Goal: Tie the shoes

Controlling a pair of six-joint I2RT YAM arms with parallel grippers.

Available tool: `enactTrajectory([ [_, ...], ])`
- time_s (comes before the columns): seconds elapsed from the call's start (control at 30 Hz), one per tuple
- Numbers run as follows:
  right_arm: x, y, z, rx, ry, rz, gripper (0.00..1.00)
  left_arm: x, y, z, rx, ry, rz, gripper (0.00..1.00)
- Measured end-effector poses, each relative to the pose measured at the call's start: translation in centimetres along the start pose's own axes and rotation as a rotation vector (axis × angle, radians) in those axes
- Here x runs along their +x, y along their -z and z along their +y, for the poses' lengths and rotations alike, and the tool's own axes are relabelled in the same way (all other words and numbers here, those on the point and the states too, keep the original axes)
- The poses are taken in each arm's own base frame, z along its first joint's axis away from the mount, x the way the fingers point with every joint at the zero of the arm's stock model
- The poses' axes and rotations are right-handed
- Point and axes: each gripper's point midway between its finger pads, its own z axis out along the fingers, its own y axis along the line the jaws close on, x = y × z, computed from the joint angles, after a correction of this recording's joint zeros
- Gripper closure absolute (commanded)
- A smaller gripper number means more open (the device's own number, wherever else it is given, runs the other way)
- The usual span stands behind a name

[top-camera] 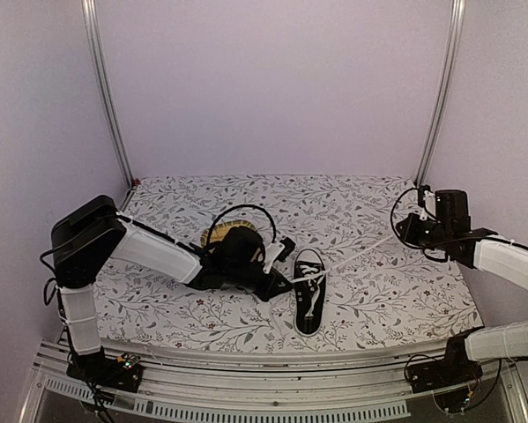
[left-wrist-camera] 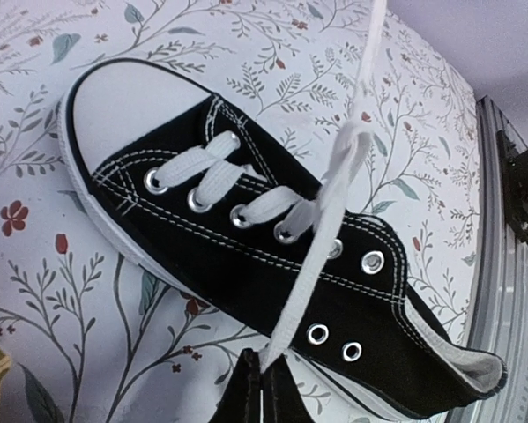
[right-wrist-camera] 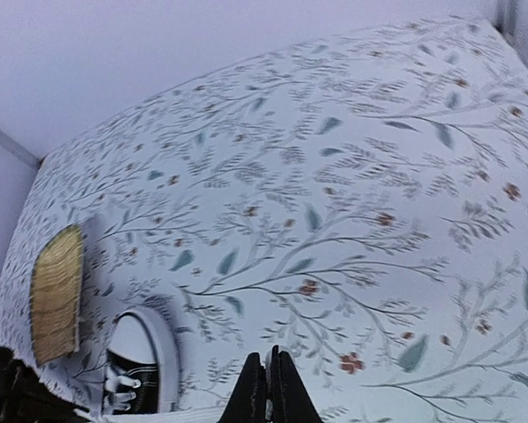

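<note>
The shoe (top-camera: 308, 304) is a black low-top sneaker with white laces, lying on the floral cloth in the middle of the table. My left gripper (top-camera: 286, 280) is at its left side, shut on one white lace (left-wrist-camera: 315, 251) that rises from the eyelets to the fingertips (left-wrist-camera: 250, 388). The shoe (left-wrist-camera: 219, 264) fills the left wrist view, white toe cap at the upper left. The other lace (top-camera: 360, 251) runs taut from the shoe to my right gripper (top-camera: 405, 231), which is shut on it far to the right. The right wrist view shows the shut tips (right-wrist-camera: 270, 359) and the shoe's toe (right-wrist-camera: 149, 352).
A yellow woven mat (top-camera: 218, 233) lies behind the left arm, also in the right wrist view as the mat (right-wrist-camera: 56, 295). A metal rail (top-camera: 272, 388) borders the table's near edge. Upright posts (top-camera: 105, 97) stand at the back corners.
</note>
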Motion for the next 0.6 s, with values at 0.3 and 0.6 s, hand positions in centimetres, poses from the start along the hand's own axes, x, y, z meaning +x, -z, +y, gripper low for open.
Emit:
enactTrajectory([
  [0.3,3.8,3.6,-12.3,0.333,-0.319,-0.018,0.98,1.0,1.6,0.2,-0.026,0.036,-0.01,1.0],
  [0.6,8.2,3.5,-14.0,0.376,-0.452,0.035,0.98,3.2,2.4,1.9,-0.113,0.114,0.01,1.0],
])
